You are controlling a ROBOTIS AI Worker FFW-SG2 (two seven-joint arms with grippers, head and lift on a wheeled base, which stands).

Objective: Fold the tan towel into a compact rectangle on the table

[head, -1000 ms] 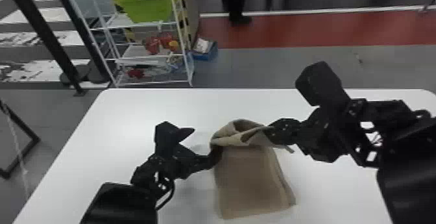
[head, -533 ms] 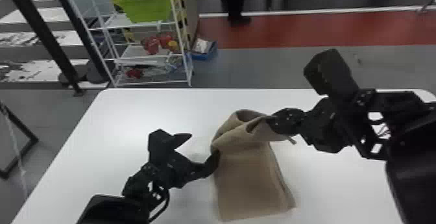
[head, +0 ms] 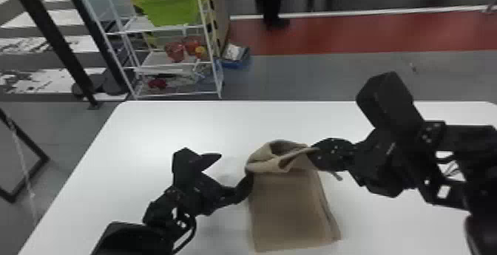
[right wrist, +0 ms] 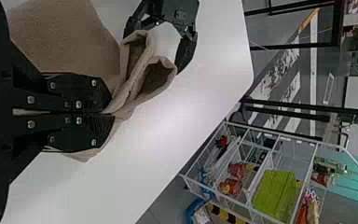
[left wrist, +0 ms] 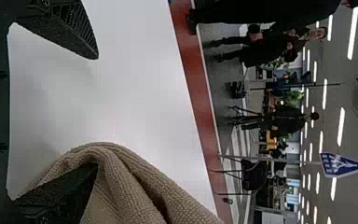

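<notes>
Seemingly midway through a fold: bringing the far end of the tan towel (head: 288, 210) back over the rest. To judge by the layered side edge, perhaps folded lengthwise already. Lying on the white table (head: 148, 136) in front of the robot, flat and narrow at the near part, raised and bunched into an open loop at the far end.

At the far right corner, right gripper (right wrist: 108, 114) with jaws pressed together, pinching a gathered edge of the towel, with a small flap hanging beyond the grip. At the far left corner, left gripper (left wrist: 97, 111) with jaws spread wide; one finger (left wrist: 65, 193) tucked against the looped fabric, the other well apart over bare tabletop. No firm pinch on that side.

Next, probably: close the left jaws on the corner, taking in both layers if meant to move together, then draw both corners evenly toward the robot and lay the far end over the near part. Best to open the loop out flat and square the edges before letting go.

Likely to go wrong: slipping off the left corner, twisting the fold through a one-sided pull, or dragging the flat part askew. Apparently soft and thick, so prone to bunching; probably in need of a pressing-down afterwards for a compact rectangle.
</notes>
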